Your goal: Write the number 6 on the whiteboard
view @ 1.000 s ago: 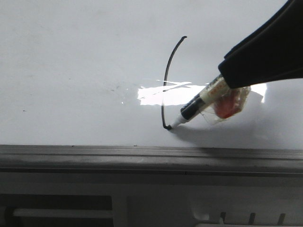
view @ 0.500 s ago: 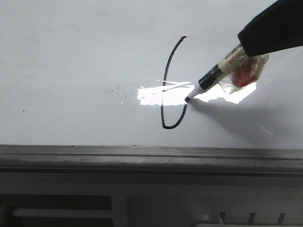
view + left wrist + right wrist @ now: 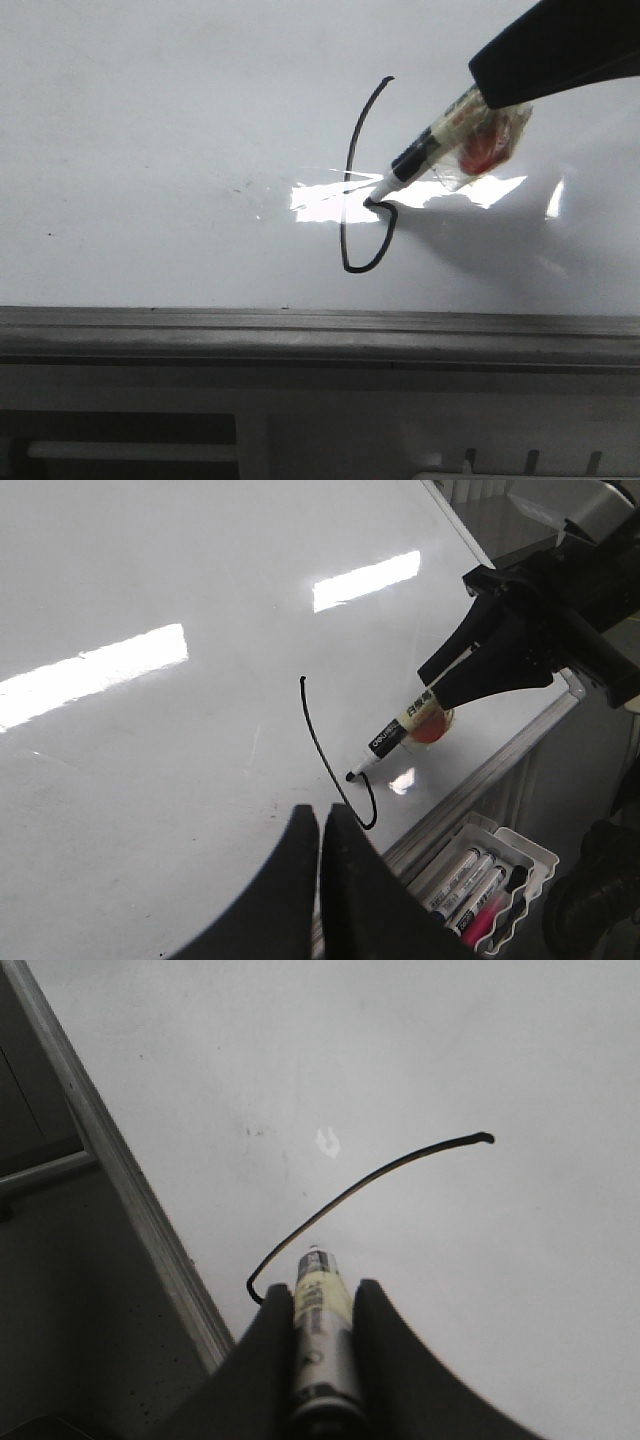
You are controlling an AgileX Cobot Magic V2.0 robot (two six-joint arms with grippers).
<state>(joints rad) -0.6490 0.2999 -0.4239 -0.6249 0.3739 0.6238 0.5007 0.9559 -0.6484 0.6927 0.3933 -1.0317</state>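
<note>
The right gripper (image 3: 480, 125) comes in from the upper right of the front view, and we see its two black fingers (image 3: 265, 1360) closed firmly on the barrel of a marker pen (image 3: 425, 152), which slants down toward the middle of the frame. In the right wrist view the pen (image 3: 320, 1335) sits clamped between the fingers with only its pale labelled barrel and tip showing. A crumpled clear wrap with something red inside (image 3: 485, 148) clings to the pen just below the fingertips. The pen's tip touches the whiteboard (image 3: 150, 150) at the inner end of the number 6 (image 3: 352, 175), a thin black stroke that starts near the upper centre, curves down, rounds a hook at the bottom and climbs back toward the tall stroke; the loop is nearly shut, with a small gap left beside the stem. The board's grey frame edge (image 3: 300, 335) runs across the lower part of the front view, below the hook. A bright glare (image 3: 320, 200) lies across the stroke at mid-height. The left gripper (image 3: 320, 880) fills the bottom centre of the left wrist view, its fingers pressed together on nothing, above the board. In the lower right of that view a white tray (image 3: 530, 855) holds several spare markers (image 3: 470, 880).
</note>
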